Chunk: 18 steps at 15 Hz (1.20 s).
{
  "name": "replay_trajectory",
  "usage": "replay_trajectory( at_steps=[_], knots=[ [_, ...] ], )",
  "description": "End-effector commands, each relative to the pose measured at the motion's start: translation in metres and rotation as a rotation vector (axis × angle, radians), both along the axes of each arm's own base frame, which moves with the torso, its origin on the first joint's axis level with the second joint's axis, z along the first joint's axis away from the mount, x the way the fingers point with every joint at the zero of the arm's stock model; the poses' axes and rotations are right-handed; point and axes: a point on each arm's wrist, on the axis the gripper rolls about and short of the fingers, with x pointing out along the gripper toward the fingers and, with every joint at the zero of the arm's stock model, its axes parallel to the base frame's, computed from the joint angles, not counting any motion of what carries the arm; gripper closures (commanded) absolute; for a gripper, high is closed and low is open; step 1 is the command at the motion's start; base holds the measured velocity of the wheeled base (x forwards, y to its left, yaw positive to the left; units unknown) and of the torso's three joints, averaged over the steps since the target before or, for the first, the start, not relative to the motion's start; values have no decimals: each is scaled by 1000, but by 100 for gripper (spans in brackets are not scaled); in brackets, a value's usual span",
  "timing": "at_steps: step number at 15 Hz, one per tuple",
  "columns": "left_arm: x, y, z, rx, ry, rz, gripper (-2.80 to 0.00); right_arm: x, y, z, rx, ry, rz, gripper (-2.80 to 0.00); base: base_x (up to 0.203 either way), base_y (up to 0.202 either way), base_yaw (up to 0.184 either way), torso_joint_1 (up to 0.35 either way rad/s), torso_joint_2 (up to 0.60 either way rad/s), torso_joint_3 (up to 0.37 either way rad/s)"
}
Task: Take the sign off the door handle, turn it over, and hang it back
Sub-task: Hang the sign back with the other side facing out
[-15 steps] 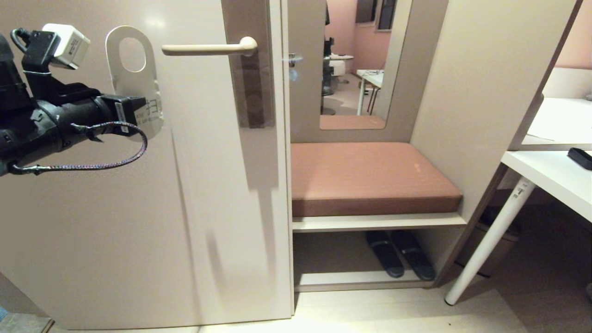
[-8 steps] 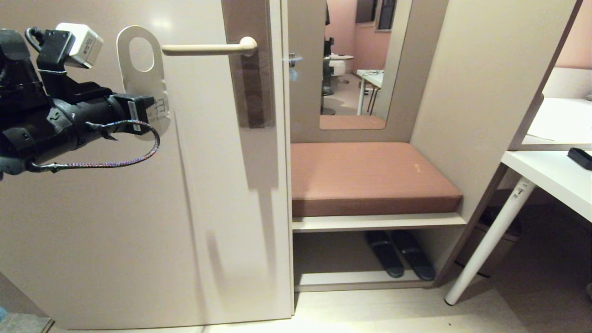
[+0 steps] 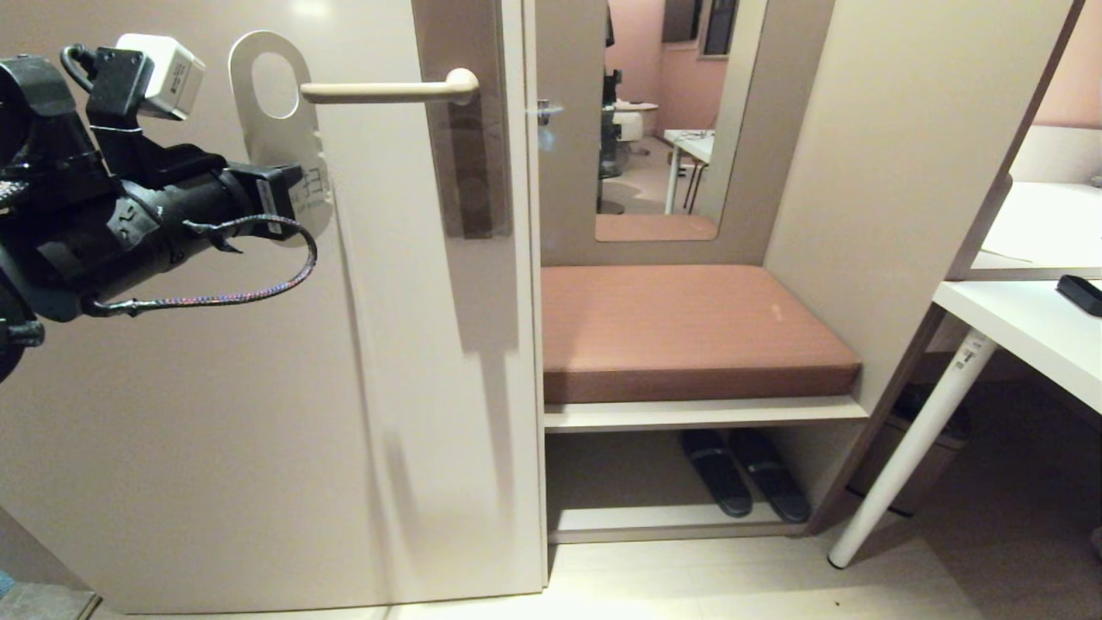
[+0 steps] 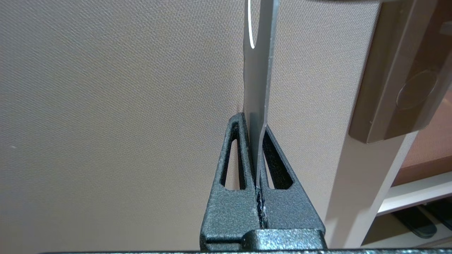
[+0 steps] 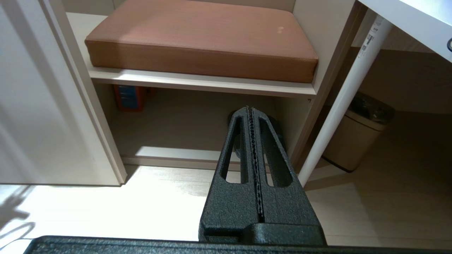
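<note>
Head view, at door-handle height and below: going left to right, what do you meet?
Left gripper shut on the sign → door handle → mirror above the cushioned bench → white desk.

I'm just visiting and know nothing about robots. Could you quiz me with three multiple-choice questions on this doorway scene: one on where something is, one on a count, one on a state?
1. Where are the dark slippers?
A. on the brown cushion
B. on the shelf under the bench
C. on the white desk

2. How many slippers show?
A. two
B. three
C. four

3. How is the flat pale card sign held?
A. lying loose
B. hanging free from the beige lever door handle
C. pinched in the left gripper

Answers: 1 B, they lie below the cushion. 2 A, one pair. 3 C, the wrist view shows black fingers shut on its edge.
</note>
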Motion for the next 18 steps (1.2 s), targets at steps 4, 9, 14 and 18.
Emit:
replay_trajectory(
  at_steps=[4,9,14,18],
  knots=[
    [1,-5,-9,3,27,-17,0,0,0,0,-1,0,1,0,0,0,0,0,0,0],
    [3,-7,-10,-6,32,-18,0,0,0,0,-1,0,0,0,0,0,0,0,0,0],
    [7,-9,-10,-18,21,-21,0,0,0,0,-1,0,0,0,0,0,0,0,0,0],
    [7,-14,-6,-20,6,-37,0,0,0,0,-1,0,0,0,0,0,0,0,0,0]
  ],
)
